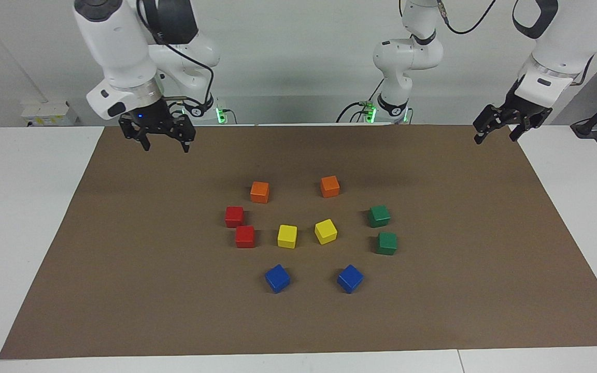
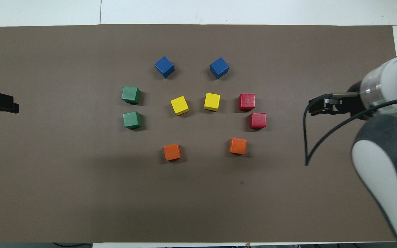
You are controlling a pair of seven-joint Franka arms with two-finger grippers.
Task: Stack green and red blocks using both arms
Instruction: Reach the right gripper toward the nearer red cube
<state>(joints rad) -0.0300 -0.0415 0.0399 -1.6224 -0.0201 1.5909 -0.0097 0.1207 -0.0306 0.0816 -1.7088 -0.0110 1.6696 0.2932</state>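
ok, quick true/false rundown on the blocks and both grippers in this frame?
1. One red block sits on the other red block. False: both lie on the brown mat, side by side.
2. The right gripper holds a block. False: it is open, empty and raised over the mat.
3. The two green blocks lie toward the left arm's end. True.
4. The left gripper is open and empty. True.
5. The orange blocks lie nearer the robots than the blue blocks. True.
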